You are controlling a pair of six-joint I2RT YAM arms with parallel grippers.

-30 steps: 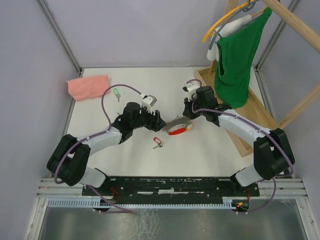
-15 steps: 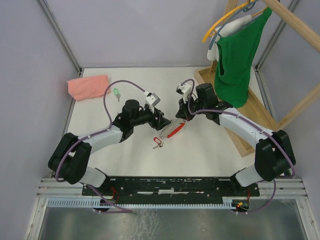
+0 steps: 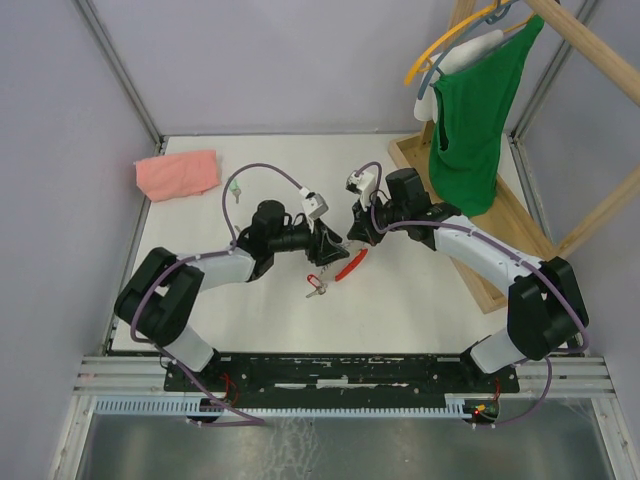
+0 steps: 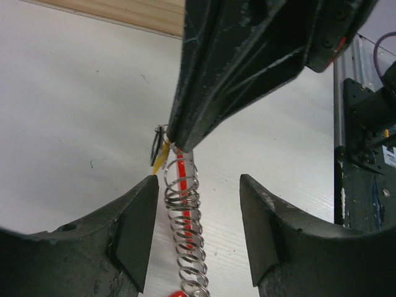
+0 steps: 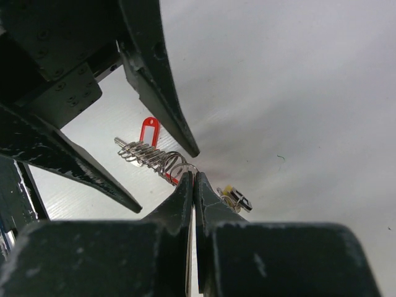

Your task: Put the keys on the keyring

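The keyring (image 3: 347, 263) is a row of silver loops (image 4: 184, 229) with a red band along it, hanging aslant over the table. My right gripper (image 5: 193, 176) is shut on its top end loop (image 5: 185, 166), and the black tag (image 5: 239, 200) dangles beside that end. My left gripper (image 4: 198, 179) is open with its fingers either side of the loops, apart from them. A key with a red tag (image 3: 318, 285) lies on the table just below the keyring. A key with a green tag (image 3: 233, 187) lies far left of both grippers.
A pink folded cloth (image 3: 177, 172) lies at the back left corner. A wooden rack (image 3: 470, 230) with a green garment (image 3: 470, 120) on a hanger stands along the right side.
The right gripper has moved left and lifted the keyring's end off the table. The left gripper has come right, its fingers now astride the loops, and its jaws have narrowed a little.
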